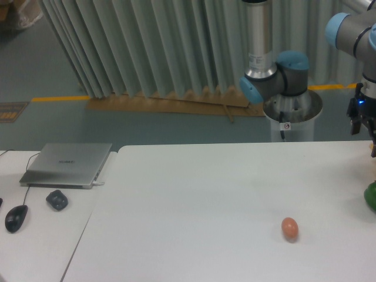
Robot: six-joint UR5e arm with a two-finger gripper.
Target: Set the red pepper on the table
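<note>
The red pepper does not show in the camera view; it is hidden or out of frame. The large white table (205, 194) fills the lower middle and right. My gripper (370, 147) hangs at the far right edge, above the table's back right corner, cut off by the frame. Only its dark body with a blue light and part of one finger show, so I cannot tell whether it is open, shut or holding anything.
An orange-brown egg (289, 228) lies on the table at the front right. A glossy green vegetable (371, 197) sits at the right edge, below the gripper. On the narrower left desk are a closed laptop (67, 164), a mouse (16, 218) and a small dark object (57, 200).
</note>
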